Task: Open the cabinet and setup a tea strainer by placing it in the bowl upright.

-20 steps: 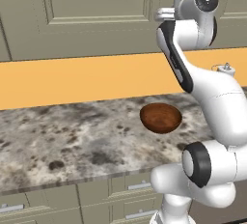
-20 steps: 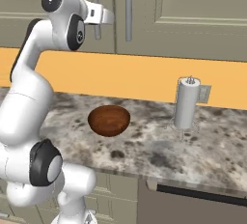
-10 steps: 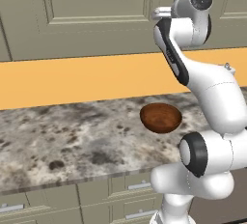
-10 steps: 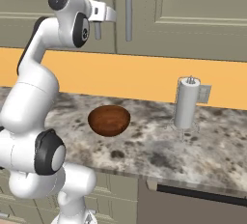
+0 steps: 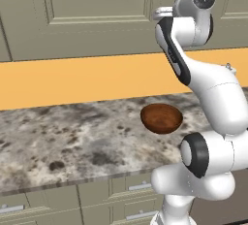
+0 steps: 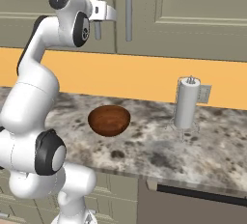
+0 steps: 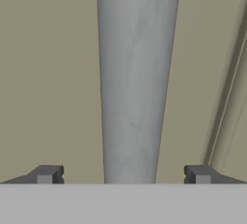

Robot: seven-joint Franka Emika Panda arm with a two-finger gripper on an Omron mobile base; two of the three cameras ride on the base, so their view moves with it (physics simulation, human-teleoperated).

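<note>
Cabinet [image 5: 97, 15]: door closed; vertical silver bar handle [image 7: 137, 78] sits between the two fingertips of the hand [image 7: 123, 175], jaws spread wide, clear of the bar on both sides. Bowl [image 6: 109, 120]: dark reddish-brown, upright on the granite counter [image 6: 159, 155]. Paper towel holder [image 6: 186, 103]: right of the bowl, well apart.

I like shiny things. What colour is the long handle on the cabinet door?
The handle is silver-grey, like brushed metal. It shows best in the hand view, between the open gripper tips.

handle [image 7: 135, 83] between spread fingers [image 7: 47, 175] | gaps both sides
</note>
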